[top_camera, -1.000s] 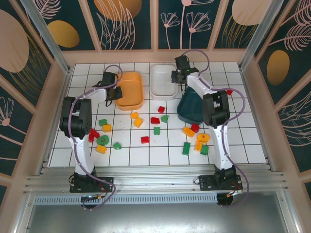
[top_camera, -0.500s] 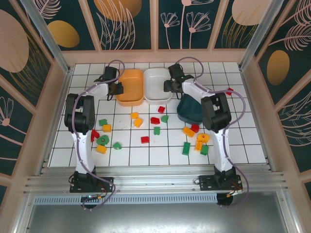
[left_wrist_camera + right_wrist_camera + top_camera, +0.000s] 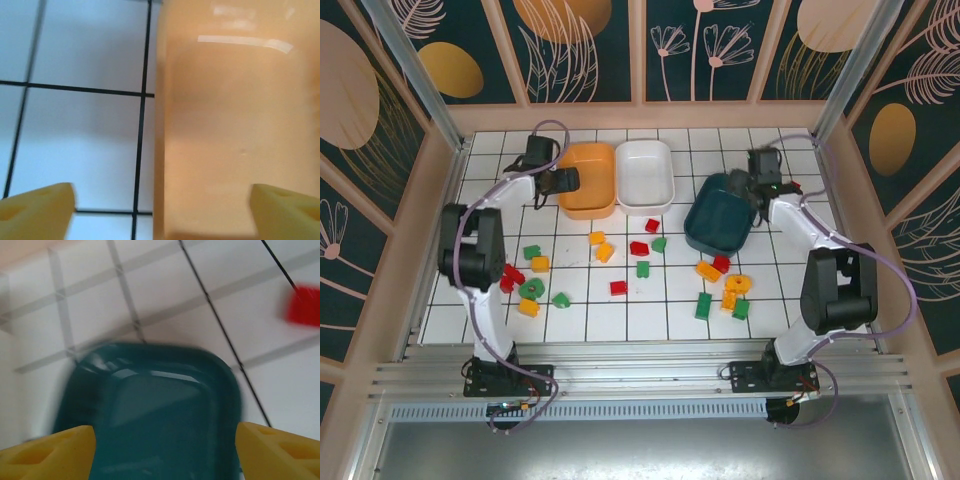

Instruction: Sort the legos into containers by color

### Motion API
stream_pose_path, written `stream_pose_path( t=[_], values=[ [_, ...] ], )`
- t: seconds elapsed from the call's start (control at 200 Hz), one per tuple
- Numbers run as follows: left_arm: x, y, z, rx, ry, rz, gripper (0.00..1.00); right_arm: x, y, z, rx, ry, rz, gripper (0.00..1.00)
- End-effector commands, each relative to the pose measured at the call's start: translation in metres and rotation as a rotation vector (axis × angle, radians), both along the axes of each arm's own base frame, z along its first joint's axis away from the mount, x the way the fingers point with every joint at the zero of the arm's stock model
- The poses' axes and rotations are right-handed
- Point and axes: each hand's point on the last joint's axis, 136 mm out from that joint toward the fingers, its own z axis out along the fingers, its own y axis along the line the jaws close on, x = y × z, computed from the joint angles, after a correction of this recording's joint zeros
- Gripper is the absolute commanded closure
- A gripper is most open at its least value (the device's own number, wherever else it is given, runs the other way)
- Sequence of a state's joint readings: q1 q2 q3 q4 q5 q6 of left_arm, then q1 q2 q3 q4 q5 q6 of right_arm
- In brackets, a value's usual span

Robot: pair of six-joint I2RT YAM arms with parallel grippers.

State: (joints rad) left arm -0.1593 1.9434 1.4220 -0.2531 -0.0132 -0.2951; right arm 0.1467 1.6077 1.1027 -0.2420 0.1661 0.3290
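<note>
I see my left gripper (image 3: 160, 212) spread wide astride the orange tub's (image 3: 235, 125) left wall: one yellow fingertip (image 3: 37, 212) over the white tiled table (image 3: 80, 140), the other over the tub's inside.

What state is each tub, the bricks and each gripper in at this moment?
orange tub: upright, empty
white tub: upright, empty
teal tub: upright, empty, askew to the grid
bricks: all loose outside the tubs, unsorted
left gripper: open, straddling the orange tub's left wall
right gripper: open, over the teal tub
</note>
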Motion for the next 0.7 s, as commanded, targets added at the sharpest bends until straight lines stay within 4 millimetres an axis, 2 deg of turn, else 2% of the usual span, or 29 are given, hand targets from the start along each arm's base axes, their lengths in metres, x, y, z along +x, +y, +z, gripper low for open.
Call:
stream_pose_path(
  t=[0.0,0.01,0.025,0.055,0.145,0.245,0.29,0.355,0.435,0.586,0.696],
  values=[
    [-0.013,-0.004,0.073,-0.164,-0.216,0.062,0.01,-0.021,0.007,-0.030,0.036,0.060,-0.001,0.25],
    [-0.015,-0.005,0.068,-0.172,-0.211,0.065,0.01,-0.022,0.006,-0.032,0.036,0.066,-0.003,0.25],
    [-0.021,-0.005,0.078,-0.192,-0.236,0.067,0.02,-0.025,0.005,-0.035,0.034,0.073,-0.007,0.26],
    [-0.032,-0.007,0.080,-0.223,-0.249,0.066,0.01,-0.030,0.002,-0.042,0.025,0.090,-0.024,0.27],
    [-0.061,-0.006,0.072,-0.278,-0.259,0.078,0.02,-0.040,0.001,-0.057,0.033,0.116,-0.027,0.33],
    [-0.089,0.000,0.050,-0.275,-0.227,0.094,0.01,-0.035,0.006,-0.062,0.053,0.111,-0.010,0.61],
    [-0.097,0.004,0.045,-0.258,-0.223,0.106,0.01,-0.028,0.005,-0.058,0.053,0.089,-0.015,0.71],
    [-0.105,0.012,0.039,-0.248,-0.225,0.147,0.01,-0.015,0.005,-0.051,0.045,0.068,-0.014,0.78],
    [-0.111,0.011,0.035,-0.274,-0.223,0.151,0.02,0.005,0.007,-0.044,0.022,0.047,0.002,0.84],
    [-0.118,0.007,0.030,-0.305,-0.214,0.146,0.01,0.043,0.012,-0.040,-0.058,0.021,0.089,0.91],
    [-0.121,0.007,0.031,-0.313,-0.217,0.143,0.02,0.068,0.011,-0.048,-0.119,0.037,0.139,0.94]
  ],
)
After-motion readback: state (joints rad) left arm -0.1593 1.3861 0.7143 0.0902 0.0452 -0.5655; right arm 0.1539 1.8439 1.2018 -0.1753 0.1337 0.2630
